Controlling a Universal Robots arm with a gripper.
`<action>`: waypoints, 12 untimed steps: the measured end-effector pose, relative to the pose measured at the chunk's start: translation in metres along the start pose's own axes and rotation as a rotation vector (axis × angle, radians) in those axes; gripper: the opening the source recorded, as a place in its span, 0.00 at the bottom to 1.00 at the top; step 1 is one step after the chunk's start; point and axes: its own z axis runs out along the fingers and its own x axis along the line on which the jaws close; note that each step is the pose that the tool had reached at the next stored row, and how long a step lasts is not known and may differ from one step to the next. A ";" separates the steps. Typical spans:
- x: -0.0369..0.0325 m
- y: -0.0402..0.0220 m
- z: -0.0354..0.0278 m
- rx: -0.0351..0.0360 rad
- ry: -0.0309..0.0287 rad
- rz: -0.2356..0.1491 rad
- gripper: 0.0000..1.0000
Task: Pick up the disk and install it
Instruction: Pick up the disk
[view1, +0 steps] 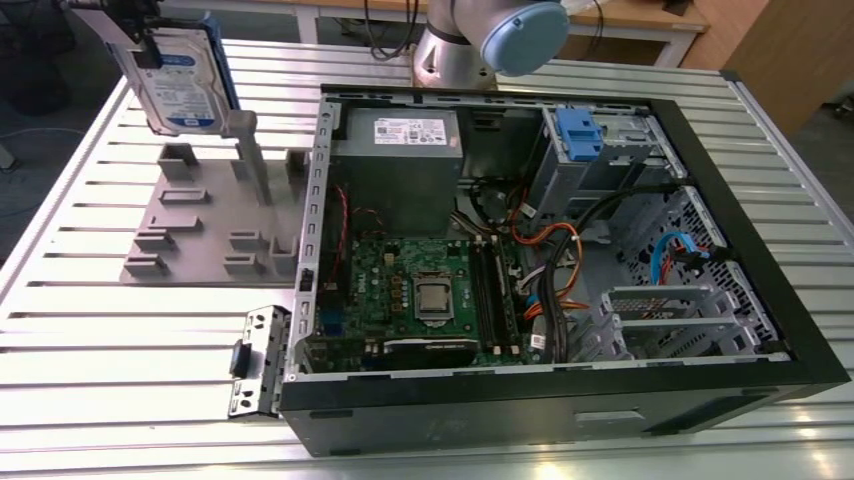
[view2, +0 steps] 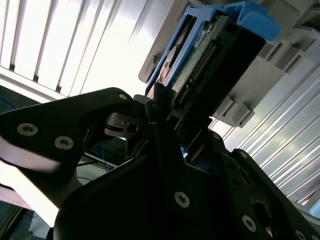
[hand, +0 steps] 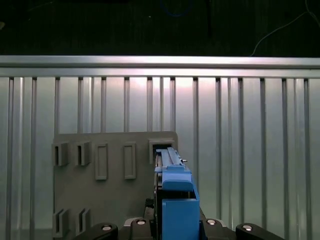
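Holding the disk (view1: 180, 75) upright with its long edge vertical, w/ my gripper (view2: 172, 122) clamped tight on one short end. The second wrist view shows my black fingers (view2: 156, 107) pinching that end, while the connector side and blue carrier frame stick out free. I reckon the end grip is there to leave the rest of the drive bare so it can slide into a bay.

Where it is: in the air above the grey holder plate (view1: 200, 240), not touching it. It's to the exterior view's left of the open PC case (view1: 534, 420), well apart from the drive cage (view1: 621, 150). In the first wrist view the disk (hand: 175, 200) shows edge-on, lined up over one pocket of the plate (hand: 110, 195). Those pockets prob. exist to stand parts on edge for a grab like this one.

The case lies on its side w/ the panel off, likely so the bays can be reached from above.

Count:
- 1 disk
- 1 holder plate, w/ 5 pockets/blocks in the row by the disk
- 1 case
- 1 grey power box (view1: 400, 165) w/ white sticker
- 1 blue tab (view1: 577, 130) in the cage
- 1 green board (view1: 414, 290)
- 1 slatted metal table (view1: 80, 400)

Pickup looks done; install not yet.
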 end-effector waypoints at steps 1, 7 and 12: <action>0.0000 0.0000 -0.0007 0.0000 -0.0001 0.000 0.36; -0.0001 0.0000 -0.0050 0.0000 -0.0007 0.000 0.36; -0.0003 0.0001 -0.0081 0.0000 -0.0010 0.000 0.36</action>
